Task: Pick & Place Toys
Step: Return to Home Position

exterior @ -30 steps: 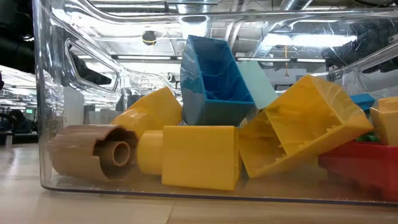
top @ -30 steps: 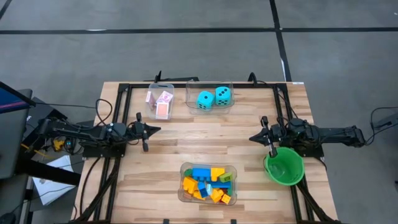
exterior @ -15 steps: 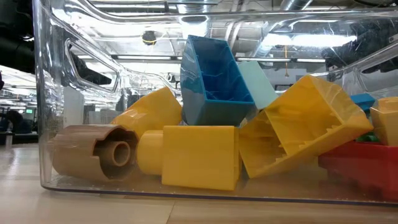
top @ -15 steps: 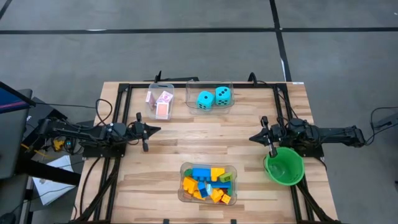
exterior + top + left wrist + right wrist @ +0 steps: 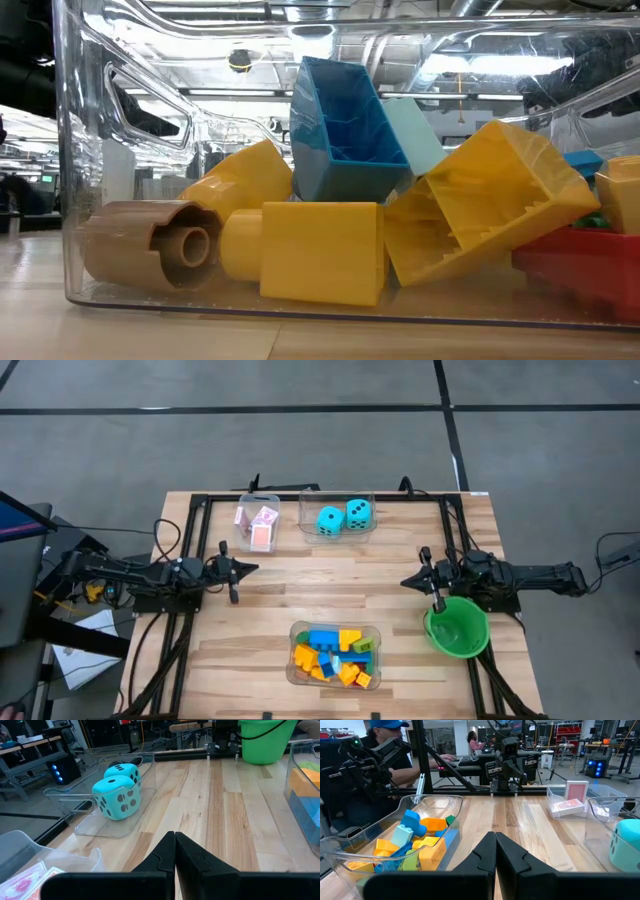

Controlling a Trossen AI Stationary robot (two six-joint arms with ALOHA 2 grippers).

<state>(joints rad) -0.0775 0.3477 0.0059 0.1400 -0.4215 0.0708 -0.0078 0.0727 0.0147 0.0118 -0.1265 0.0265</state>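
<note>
Bricks (image 5: pixel 335 653) in tub (image 5: pixel 290 656), worktop (image 5: pixel 330 585) near edge.
Left gripper (image 5: pixel 250 569), right gripper (image 5: pixel 405 582): fingers together (both empty), at opposite side edges.

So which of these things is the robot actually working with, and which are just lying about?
Part of the job: building bricks, two cyan dice, pink-backed cards, each kind in its own clear tub; left gripper and right gripper, both shut, at the table's sides.
Just lying about: green bowl, beside the right gripper.
</note>
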